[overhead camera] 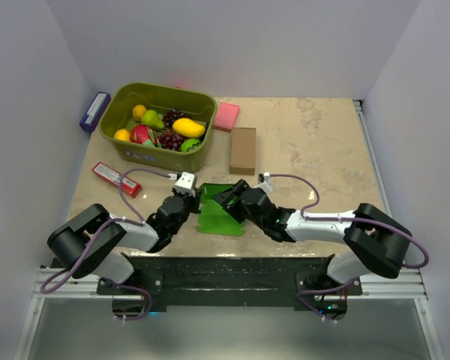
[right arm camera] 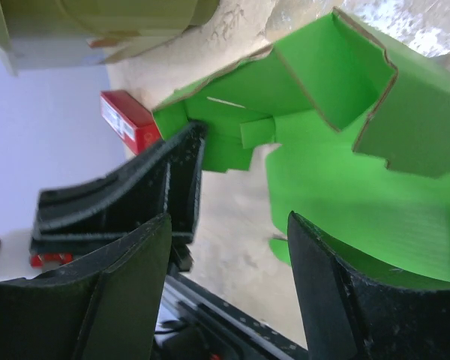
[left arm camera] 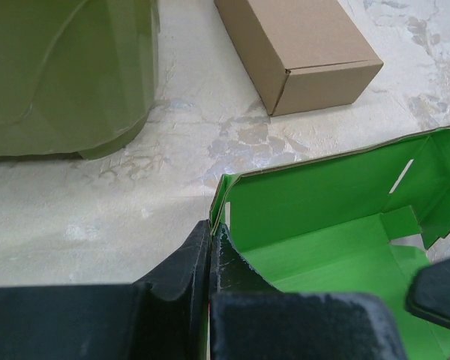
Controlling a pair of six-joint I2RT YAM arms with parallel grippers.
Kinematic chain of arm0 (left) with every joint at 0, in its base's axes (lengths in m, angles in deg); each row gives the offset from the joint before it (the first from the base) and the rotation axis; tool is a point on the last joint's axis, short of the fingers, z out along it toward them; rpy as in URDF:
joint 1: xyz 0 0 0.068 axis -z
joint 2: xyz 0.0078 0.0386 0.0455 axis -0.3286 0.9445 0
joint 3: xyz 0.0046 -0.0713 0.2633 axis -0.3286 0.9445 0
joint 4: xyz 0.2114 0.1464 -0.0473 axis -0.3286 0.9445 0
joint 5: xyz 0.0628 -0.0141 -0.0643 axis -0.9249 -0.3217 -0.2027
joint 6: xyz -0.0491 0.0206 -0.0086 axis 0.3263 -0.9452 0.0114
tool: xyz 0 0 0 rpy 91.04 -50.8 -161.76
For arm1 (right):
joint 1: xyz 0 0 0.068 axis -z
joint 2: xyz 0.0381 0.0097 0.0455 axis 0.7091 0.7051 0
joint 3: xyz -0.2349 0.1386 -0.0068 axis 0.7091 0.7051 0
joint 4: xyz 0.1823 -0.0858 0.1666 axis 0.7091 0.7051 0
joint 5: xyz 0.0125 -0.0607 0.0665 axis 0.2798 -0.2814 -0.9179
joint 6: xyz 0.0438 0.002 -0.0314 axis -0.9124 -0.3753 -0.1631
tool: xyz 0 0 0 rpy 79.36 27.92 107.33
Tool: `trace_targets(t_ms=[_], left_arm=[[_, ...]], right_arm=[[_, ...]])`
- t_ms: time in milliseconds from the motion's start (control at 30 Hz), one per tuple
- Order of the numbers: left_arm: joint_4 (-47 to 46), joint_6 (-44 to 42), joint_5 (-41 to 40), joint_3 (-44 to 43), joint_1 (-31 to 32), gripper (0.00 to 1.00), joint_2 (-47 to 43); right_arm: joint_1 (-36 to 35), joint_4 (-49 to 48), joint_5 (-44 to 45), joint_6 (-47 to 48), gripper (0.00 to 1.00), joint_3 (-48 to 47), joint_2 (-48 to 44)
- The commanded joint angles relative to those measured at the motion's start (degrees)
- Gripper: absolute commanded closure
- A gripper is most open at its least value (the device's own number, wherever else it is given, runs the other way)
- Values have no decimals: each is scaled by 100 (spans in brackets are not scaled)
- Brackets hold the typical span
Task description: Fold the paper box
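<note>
Down at the near edge, the left gripper (overhead camera: 189, 196) had its jaws pinched tight on the paper box (overhead camera: 219, 216), biting the upright green wall right at its corner. The wrist view showed both fingers (left arm camera: 180, 270) pressed together over the card's edge. Just beside it, the right gripper (overhead camera: 226, 198) stood wide open and held nothing, its fingers (right arm camera: 337, 300) spread apart with green card showing between and behind them, and the left gripper's black fingers just across from it.

The paper box lay between the two grippers, half raised. One long wall stood up beyond the left gripper's tips, the floor lay flat on the table (overhead camera: 315, 150), and the end flaps hung loose on the right gripper's side. Off to the left gripper's outer side lay a red packet (overhead camera: 116, 178). Further beyond both grippers sat a brown cardboard box (overhead camera: 242, 150), apart from the green card. Left of that was an olive bin (overhead camera: 127, 150) of toy fruit, with a pink pad (overhead camera: 226, 116) beyond the brown box
</note>
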Motion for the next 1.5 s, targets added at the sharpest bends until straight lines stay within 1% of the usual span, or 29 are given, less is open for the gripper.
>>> trace_targets(t_ms=[0,67,200,333,467,567,700,800,900,933,1000,1033,1133,1167,1233,1267,1300,1333,1400,1433,1467], left_arm=[[-446,123,-387,154,74,100,-29],[-455,176,-414,180,74,100,-12],[-551,246,-379,215,92,100,41],[-613,273,-422,259,101,100,41],[-727,299,-440,321,136,100,41],[-736,290,-458,303,145,100,67],[-727,290,-431,295,153,100,85],[-736,290,-431,286,162,100,85],[-719,299,-431,277,171,100,94],[-710,299,-405,277,171,100,94],[-692,299,-387,251,180,100,111],[-675,299,-370,233,188,100,111],[-683,299,-248,215,197,100,146],[-710,282,-195,215,197,100,138],[-719,212,15,198,197,100,94],[-675,185,104,180,197,100,7],[-579,150,192,137,197,98,-29],[-500,124,358,119,197,93,-82],[-315,115,500,110,197,86,-310],[-253,123,640,119,206,78,-398],[-166,158,719,119,197,73,-581]], right_arm=[[-15,-1083,452,-996,34,-52,196],[-7,-1014,629,-1031,34,-113,231],[-6,-927,1260,-1258,34,-96,240],[116,-759,1534,-1382,35,-131,310],[336,-750,1544,-1461,36,-219,477],[477,-926,1491,-1435,39,-280,644],[530,-882,1482,-1365,43,-404,829],[538,-978,1500,-1356,44,-386,943],[547,-1023,1535,-1338,50,-386,987],[539,-1014,1544,-1347,54,-386,987],[538,-1031,1544,-1347,59,-378,1031],[547,-1049,1570,-1356,65,-369,1040],[539,-1110,1596,-1443,72,-325,1093],[538,-1180,1596,-1479,79,-273,1128],[538,-1233,1631,-1575,87,-219,1207],[538,-1329,1640,-1628,95,-141,1242],[538,-1426,1658,-1689,99,-97,1268],[547,-1523,1667,-1699,100,-44,1330],[539,-1707,1658,-1742,100,70,1374],[538,-1795,1658,-1725,100,114,1400],[538,-1953,1658,-1699,100,176,1409]])
